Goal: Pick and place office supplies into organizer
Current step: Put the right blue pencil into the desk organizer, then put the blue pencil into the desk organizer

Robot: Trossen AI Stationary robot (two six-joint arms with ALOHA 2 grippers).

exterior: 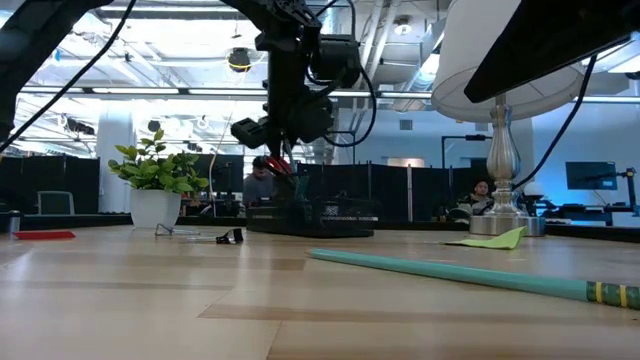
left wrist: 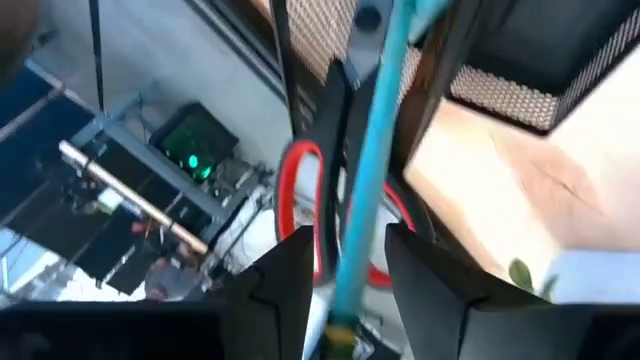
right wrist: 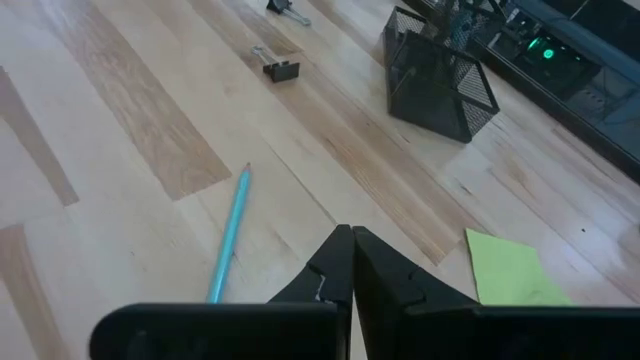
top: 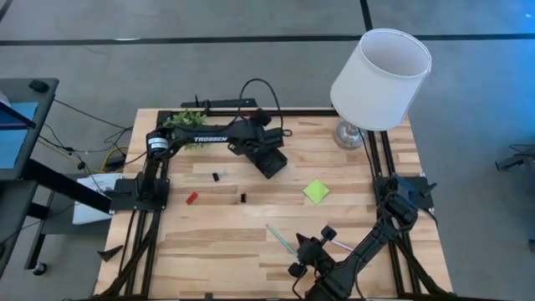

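Left gripper (top: 266,152) sits over the organizer (top: 272,160), near the worktop's far edge. Only the left wrist view shows its state: fingers (left wrist: 285,280) parted, a teal pen (left wrist: 368,170) standing between them, touching neither that I can see, red-handled scissors (left wrist: 315,215) behind it in the mesh.

Right gripper (right wrist: 350,262) is at the near edge, fingers pressed together, holding nothing.

High view count on the worktop: one teal pen (top: 280,237), one purple pen, one lime sticky-note pad (top: 316,191), one red bit (top: 191,198), two black bits (top: 216,176).

High and low views also show the potted plant (exterior: 155,190).
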